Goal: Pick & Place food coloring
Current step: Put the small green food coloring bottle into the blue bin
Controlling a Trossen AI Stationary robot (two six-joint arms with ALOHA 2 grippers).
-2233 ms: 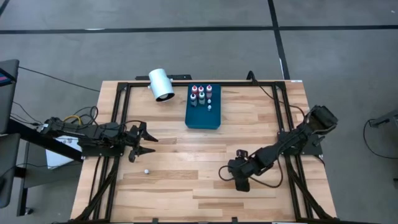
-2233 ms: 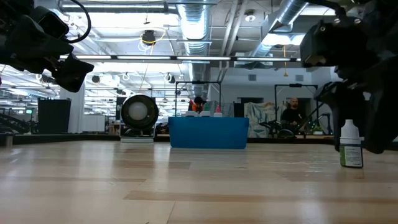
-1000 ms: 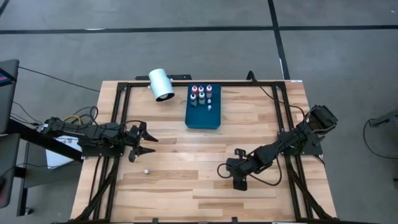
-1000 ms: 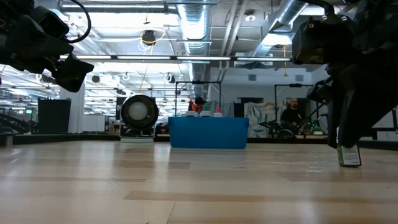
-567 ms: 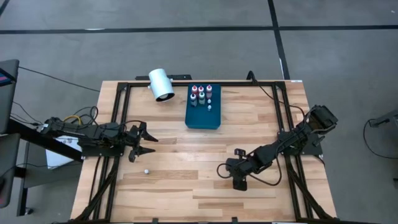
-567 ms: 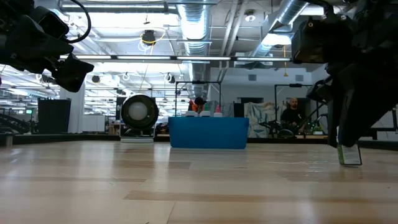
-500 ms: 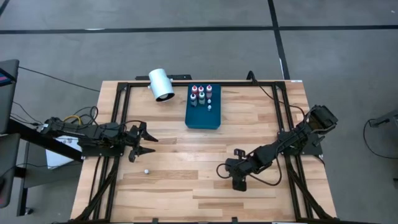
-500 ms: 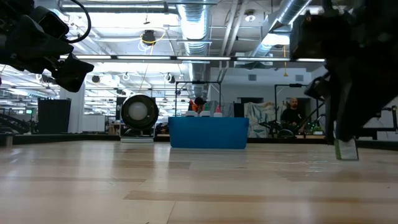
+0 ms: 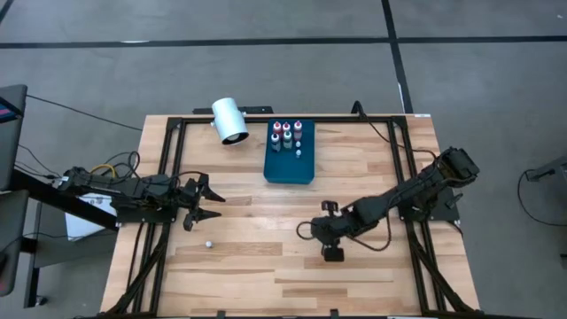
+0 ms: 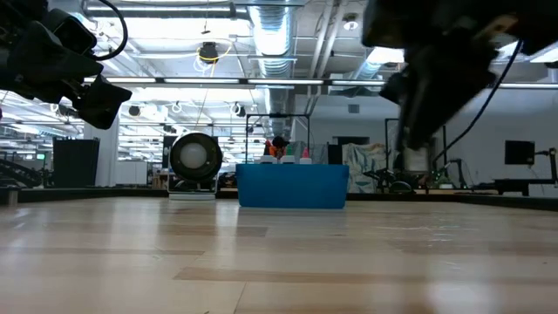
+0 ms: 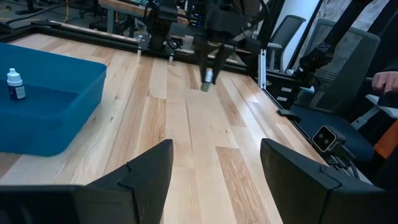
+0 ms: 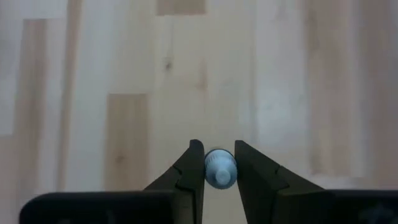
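Since the earlier frames, the right arm has been swinging toward the table's middle and lifting its bottle clear of the wood.

The table is carrying the blue tray at its far side, with a white cylinder lying just beside it. The left gripper is hanging spread at the table's left side, gripping nothing. The right gripper is pinching a food coloring bottle between its fingers, in the air near the table's centre, well apart from the tray. Other food coloring bottles are standing in the tray's far end, and a tiny white object is lying near the left gripper.

The grip is looking narrow on a round body, so the bottle could be slipping or twisting if the arm is swinging fast.

The right wrist view is showing the pinch up close; the left wrist view is showing the bottle held off the wood.
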